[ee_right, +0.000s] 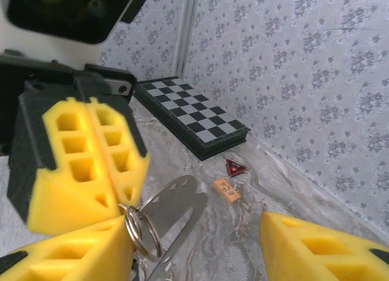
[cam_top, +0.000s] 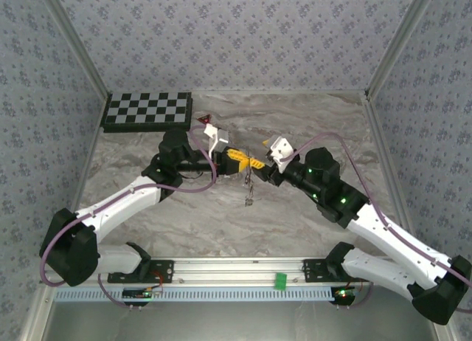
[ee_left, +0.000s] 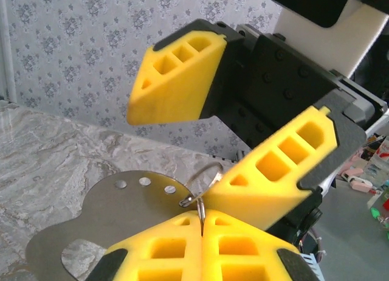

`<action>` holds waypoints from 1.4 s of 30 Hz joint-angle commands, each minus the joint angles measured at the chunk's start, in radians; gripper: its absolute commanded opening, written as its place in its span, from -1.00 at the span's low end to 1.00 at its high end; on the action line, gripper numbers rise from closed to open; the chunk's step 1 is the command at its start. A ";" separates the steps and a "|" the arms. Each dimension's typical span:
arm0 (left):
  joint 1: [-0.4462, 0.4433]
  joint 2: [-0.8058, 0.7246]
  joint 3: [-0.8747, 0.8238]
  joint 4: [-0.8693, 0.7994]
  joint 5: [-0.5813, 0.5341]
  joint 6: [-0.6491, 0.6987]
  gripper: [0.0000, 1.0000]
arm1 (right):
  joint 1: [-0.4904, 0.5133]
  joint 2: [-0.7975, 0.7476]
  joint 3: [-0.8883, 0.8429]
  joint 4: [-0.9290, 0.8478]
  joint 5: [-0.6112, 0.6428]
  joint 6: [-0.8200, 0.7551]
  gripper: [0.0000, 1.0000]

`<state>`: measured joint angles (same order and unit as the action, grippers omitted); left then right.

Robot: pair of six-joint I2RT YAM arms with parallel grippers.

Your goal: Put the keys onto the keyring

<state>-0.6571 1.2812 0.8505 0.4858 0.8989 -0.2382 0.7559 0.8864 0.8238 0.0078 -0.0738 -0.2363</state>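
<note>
Above the desk [cam_top: 206, 223], between its side edges, the keyring [ee_right: 143, 232] is clamped steady by the closed left fingers [ee_right: 79, 171] for the open right fingers [ee_right: 316, 250].

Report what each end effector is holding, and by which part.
Left end effector pinches the silver split keyring at its rim, beside the flat perforated metal tag. Right end effector, open, holds nothing.

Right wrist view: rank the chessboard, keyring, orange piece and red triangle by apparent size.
1. chessboard
2. keyring, though it sits nearest the lens, so its rank is unsure
3. orange piece and red triangle: too alike to rank
</note>
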 commanded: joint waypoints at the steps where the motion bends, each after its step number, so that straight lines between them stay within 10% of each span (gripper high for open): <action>1: -0.011 0.005 0.052 0.006 0.033 0.026 -1.00 | -0.019 -0.007 0.039 0.044 0.060 0.018 0.12; 20: -0.015 0.003 0.053 0.003 0.036 0.037 -1.00 | -0.163 -0.018 0.043 -0.012 -0.045 0.178 0.15; 42: -0.012 -0.004 0.024 0.197 -0.055 -0.090 -1.00 | -0.303 0.028 -0.106 0.298 -0.705 0.542 -0.17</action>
<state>-0.6682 1.2850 0.8742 0.5831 0.8551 -0.2989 0.4603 0.9054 0.7300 0.1993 -0.6727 0.2310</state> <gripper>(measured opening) 0.058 0.419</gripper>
